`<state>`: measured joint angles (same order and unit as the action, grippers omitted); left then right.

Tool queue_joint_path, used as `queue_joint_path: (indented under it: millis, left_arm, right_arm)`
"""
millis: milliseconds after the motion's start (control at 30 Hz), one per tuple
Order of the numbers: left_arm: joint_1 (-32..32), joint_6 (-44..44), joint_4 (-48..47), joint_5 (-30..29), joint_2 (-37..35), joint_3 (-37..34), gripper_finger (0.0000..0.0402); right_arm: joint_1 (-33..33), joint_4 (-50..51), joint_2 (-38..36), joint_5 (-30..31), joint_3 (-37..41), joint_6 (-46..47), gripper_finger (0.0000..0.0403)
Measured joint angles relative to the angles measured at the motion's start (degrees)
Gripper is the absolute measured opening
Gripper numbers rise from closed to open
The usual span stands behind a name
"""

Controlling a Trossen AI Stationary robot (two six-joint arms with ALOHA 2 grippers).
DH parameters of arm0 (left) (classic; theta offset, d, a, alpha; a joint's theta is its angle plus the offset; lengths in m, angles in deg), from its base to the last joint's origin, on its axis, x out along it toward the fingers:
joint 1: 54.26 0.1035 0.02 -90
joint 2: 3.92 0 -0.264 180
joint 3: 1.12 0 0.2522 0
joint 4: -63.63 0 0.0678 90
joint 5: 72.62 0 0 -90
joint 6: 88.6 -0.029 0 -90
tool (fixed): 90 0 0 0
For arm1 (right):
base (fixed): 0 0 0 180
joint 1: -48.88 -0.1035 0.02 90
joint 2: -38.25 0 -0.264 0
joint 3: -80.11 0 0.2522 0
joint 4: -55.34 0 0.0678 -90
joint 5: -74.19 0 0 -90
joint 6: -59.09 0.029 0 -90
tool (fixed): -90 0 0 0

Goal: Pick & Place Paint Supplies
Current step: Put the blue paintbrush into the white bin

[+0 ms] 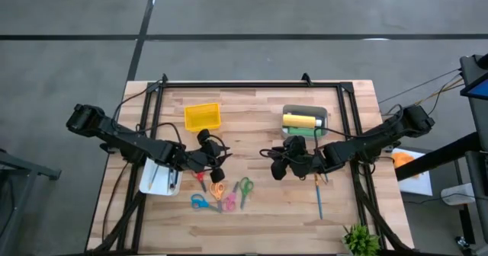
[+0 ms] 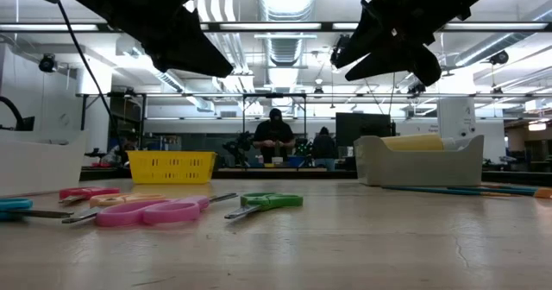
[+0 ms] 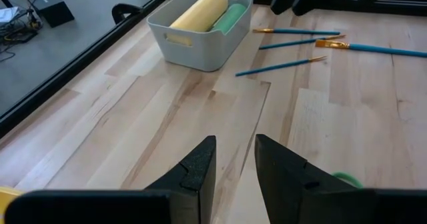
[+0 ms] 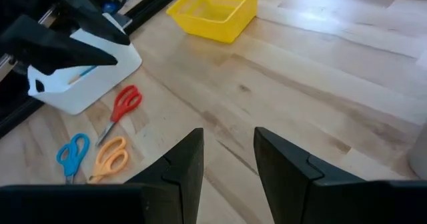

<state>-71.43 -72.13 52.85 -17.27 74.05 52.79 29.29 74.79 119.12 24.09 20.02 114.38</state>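
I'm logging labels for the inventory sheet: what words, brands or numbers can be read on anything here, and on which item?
None can be read.
yellow paint bottle in the grey bin: no label shows.
green paint bottle beside it: no print visible.
brushes on the table: shafts too thin to show any marking.
yellow basket and white tray: plain.

Table [image 1: 259, 210]: pale wood planks, smooth matt. Grey bin [image 3: 200, 47]: matt plastic.
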Motion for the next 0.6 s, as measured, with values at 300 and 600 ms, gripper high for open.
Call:
queue_joint_path:
  millis: [300, 600]
  left_arm:
    - [0.0, 0.0, 0.0, 0.0, 0.0, 0.0, 0.0104]
    - [0.0, 0.0, 0.0, 0.0, 0.0, 0.0, 0.0104]
  right_arm:
    - [3.8, 13.5, 0.0, -16.1, -3.2, 5.9, 0.0130]
    - [10.5, 33.5, 0.0, -25.7, -6.6, 7.6, 0.0130]
